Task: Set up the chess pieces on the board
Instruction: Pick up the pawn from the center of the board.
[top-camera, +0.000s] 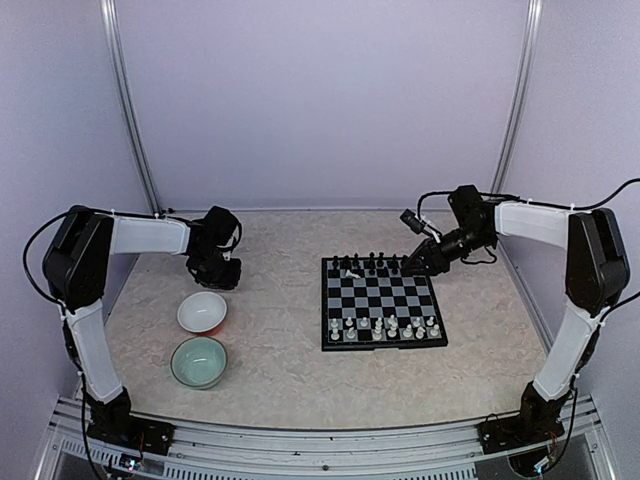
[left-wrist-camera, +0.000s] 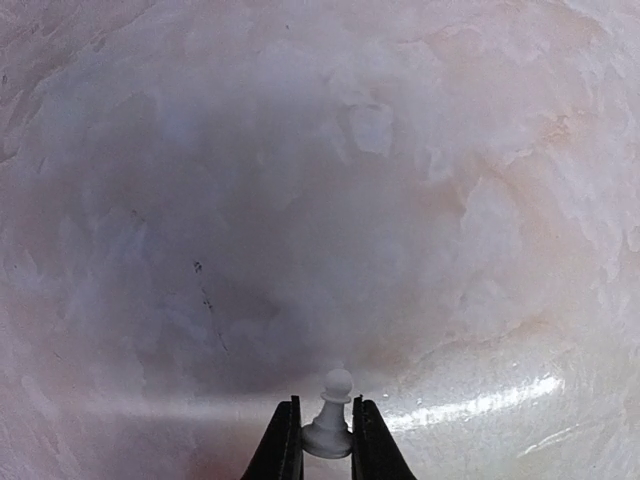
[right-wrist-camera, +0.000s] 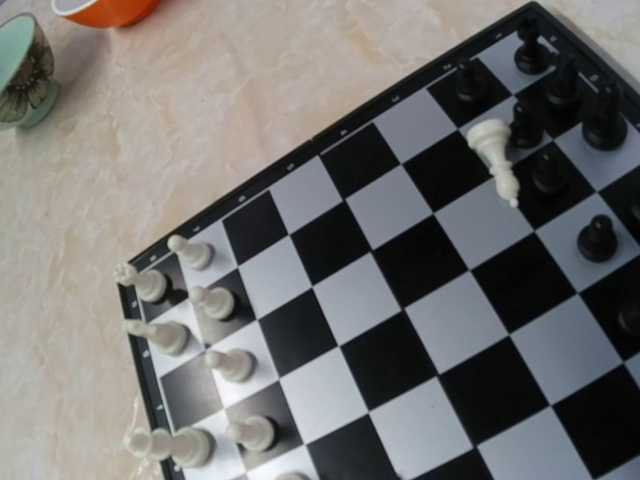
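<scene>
Your left gripper is clamped on a white pawn, which stands upright between the fingertips. It is low over the marbled table, just behind the white bowl. Your right gripper hangs at the far right corner of the board; you cannot tell whether it is parted or closed. White pieces fill the board's near rows and black pieces the far rows. A stray white piece lies tipped among the black ones.
</scene>
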